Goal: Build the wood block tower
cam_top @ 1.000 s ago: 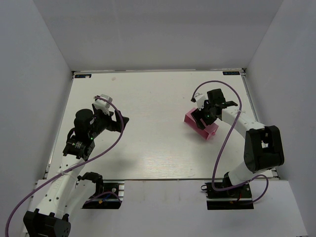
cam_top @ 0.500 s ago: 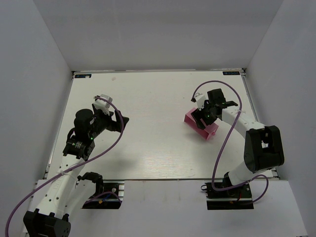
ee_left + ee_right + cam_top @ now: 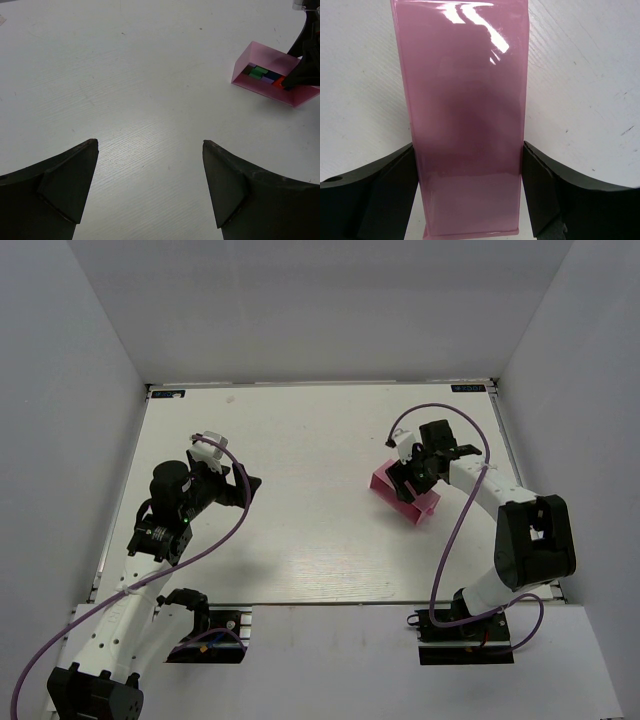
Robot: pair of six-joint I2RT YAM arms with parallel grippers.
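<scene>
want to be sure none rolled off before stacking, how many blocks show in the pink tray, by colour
green block: 1
purple block: 1
red block: 1
dark block: 1
total: 4 that can be told apart inside the pink tray; more may sit hidden behind them

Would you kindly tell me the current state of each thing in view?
pink tray, tipped on its side, open face sideways.
wood blocks, jumbled inside the tray, not yet stacked.
right gripper, closed across the pink tray.
left gripper, open and empty.
</scene>
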